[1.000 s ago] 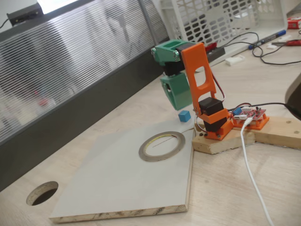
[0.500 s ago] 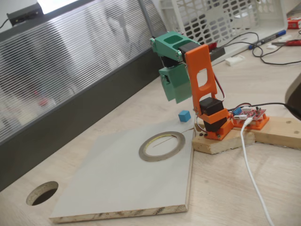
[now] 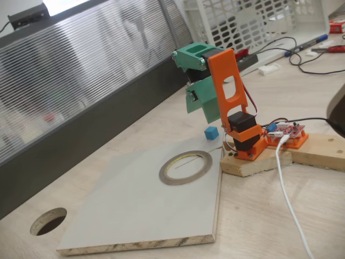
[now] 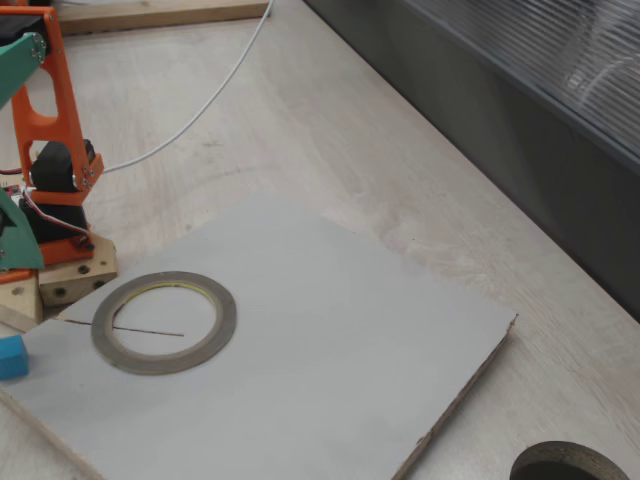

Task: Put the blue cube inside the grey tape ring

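Note:
The blue cube (image 3: 211, 133) rests on the tabletop just off the far corner of a grey board, beside the arm's orange base, and appears again at a fixed view's left edge (image 4: 10, 357). The grey tape ring (image 3: 164, 174) lies flat on the board, about two cube-widths from the cube, with nothing inside it; its band (image 4: 226, 316) has a yellowish inner rim. My green gripper (image 3: 200, 108) hangs folded against the orange arm, above the cube and apart from it. Its jaws point down, and they stand open.
The grey board (image 3: 135, 210) covers the middle of the table. A round dark hole (image 3: 48, 221) is cut in the tabletop past the board's corner (image 4: 570, 465). A white cable (image 3: 288, 199) trails from the wooden base block (image 3: 253, 162). A dark wall (image 3: 81, 145) borders one side.
The gripper rose from just above the cube and tilted a little. The cube and ring have not moved.

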{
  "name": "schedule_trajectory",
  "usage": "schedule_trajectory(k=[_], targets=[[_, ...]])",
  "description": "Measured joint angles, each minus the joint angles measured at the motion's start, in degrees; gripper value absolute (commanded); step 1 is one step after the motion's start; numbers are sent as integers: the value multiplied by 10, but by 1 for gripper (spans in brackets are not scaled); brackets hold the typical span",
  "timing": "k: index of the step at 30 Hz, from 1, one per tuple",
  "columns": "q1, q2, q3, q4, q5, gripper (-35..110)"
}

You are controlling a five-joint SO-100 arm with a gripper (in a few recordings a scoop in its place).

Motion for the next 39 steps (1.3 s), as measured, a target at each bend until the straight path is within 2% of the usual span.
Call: schedule_trajectory(k=[17,23,30,39], targets=[[5,-1,0,0,2,97],[-3,-91,0,-1,0,97],[4,-148,0,-105,3,97],[2,-148,0,-135,3,97]])
